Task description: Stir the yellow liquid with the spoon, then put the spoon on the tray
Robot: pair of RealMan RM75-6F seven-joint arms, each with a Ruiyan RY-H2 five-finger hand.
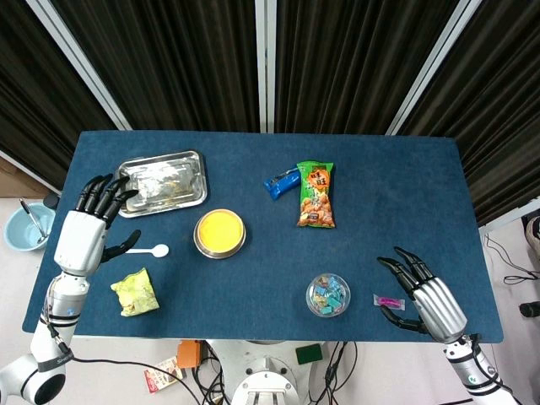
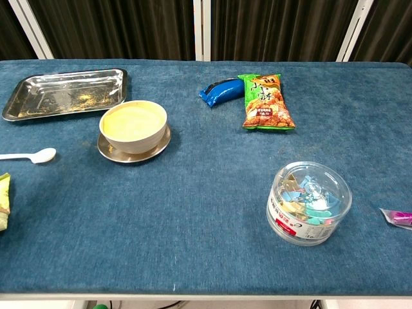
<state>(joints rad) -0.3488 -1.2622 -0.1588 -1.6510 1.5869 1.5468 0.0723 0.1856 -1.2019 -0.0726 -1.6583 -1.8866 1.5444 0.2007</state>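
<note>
A bowl of yellow liquid (image 1: 220,233) sits on a metal saucer left of the table's middle, and shows in the chest view too as the bowl (image 2: 133,126). A white spoon (image 1: 148,251) lies flat on the blue cloth to its left; the chest view shows the spoon (image 2: 31,156) at the left edge. The steel tray (image 1: 164,182) lies behind, at the far left, seen as the tray (image 2: 65,93) from the chest. My left hand (image 1: 87,228) hovers open just left of the spoon, thumb pointing at its handle. My right hand (image 1: 424,293) hovers open at the near right.
A green snack bag (image 1: 315,194) and a blue packet (image 1: 280,182) lie behind the middle. A clear tub of clips (image 1: 327,295) stands near the front. A small pink packet (image 1: 389,301) lies by my right hand. A yellow-green pouch (image 1: 135,292) lies front left.
</note>
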